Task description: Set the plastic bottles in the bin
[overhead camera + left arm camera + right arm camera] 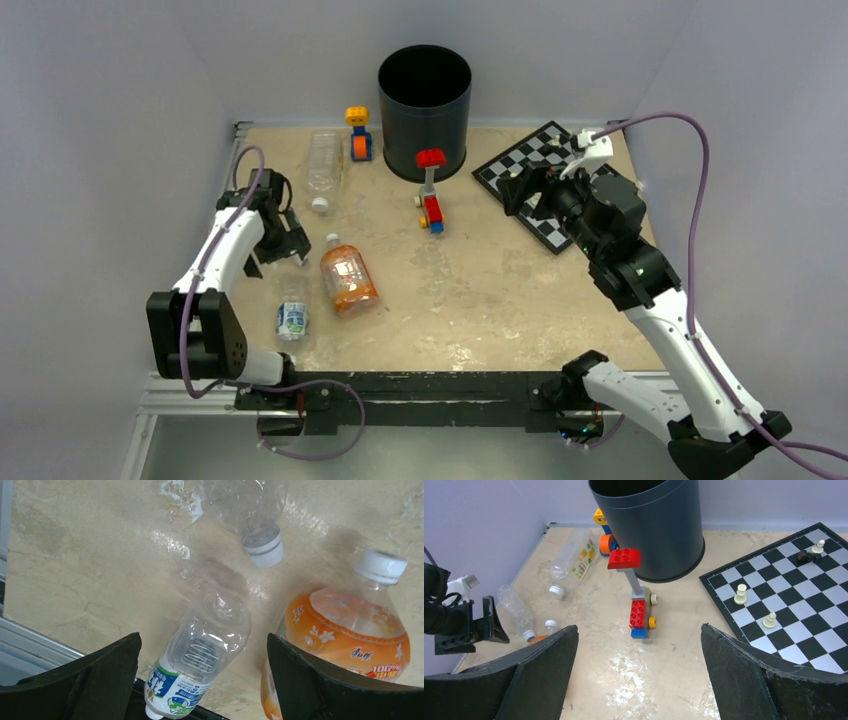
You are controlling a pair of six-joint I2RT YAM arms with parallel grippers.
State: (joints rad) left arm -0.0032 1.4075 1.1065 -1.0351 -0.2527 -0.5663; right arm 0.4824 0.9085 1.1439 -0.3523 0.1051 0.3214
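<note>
Overhead, we count four plastic bottles lying flat on the left of the beige table: two clear crinkly bottles, a squat orange-wrapped bottle and a small green-and-blue-labelled bottle. The one tall black cylindrical bin stands at the far middle. Through the left wrist, our nearer left pincer gapes wide and empty, the labelled bottle between its fingers, long axis crossing their closing line. Through the right wrist, the right pincer is equally wide, empty, well apart from the bottles.
</note>
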